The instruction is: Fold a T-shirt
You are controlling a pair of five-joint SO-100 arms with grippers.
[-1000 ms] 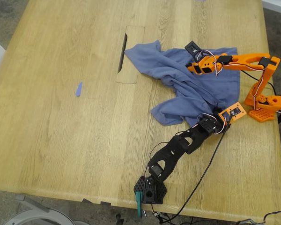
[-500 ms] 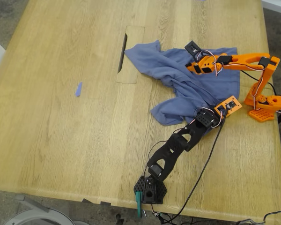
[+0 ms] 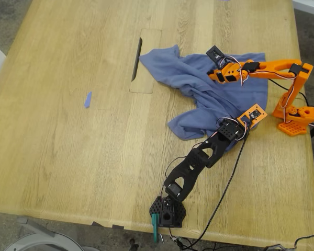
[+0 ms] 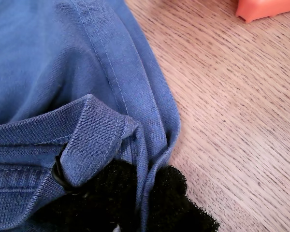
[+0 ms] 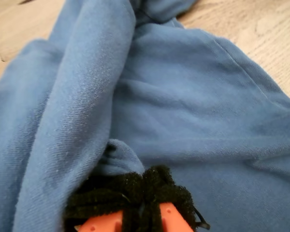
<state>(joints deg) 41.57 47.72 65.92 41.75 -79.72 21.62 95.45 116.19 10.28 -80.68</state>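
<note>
The slate-blue T-shirt (image 3: 199, 89) lies crumpled on the wooden table, right of centre in the exterior view. Its chest print is hidden. My first gripper (image 3: 239, 121), on the black arm, is shut on the shirt's ribbed edge (image 4: 87, 140) at the shirt's lower right side. Its black pads (image 4: 169, 193) pinch the cloth just above the wood. My second gripper (image 3: 213, 75), on the orange arm, is shut on a fold (image 5: 116, 159) in the shirt's upper middle. The shirt (image 5: 183, 121) fills the second wrist view.
A small blue scrap (image 3: 87, 99) lies far to the exterior view's left. A dark slot (image 3: 136, 57) and an inlaid panel sit beside the shirt's upper left corner. The orange arm's base (image 3: 295, 117) stands at the right edge and the black arm's base (image 3: 167, 212) at the front edge.
The black arm's gripper has moved up and to the exterior view's left, carrying the shirt's lower right edge inward. The orange arm has not moved.
</note>
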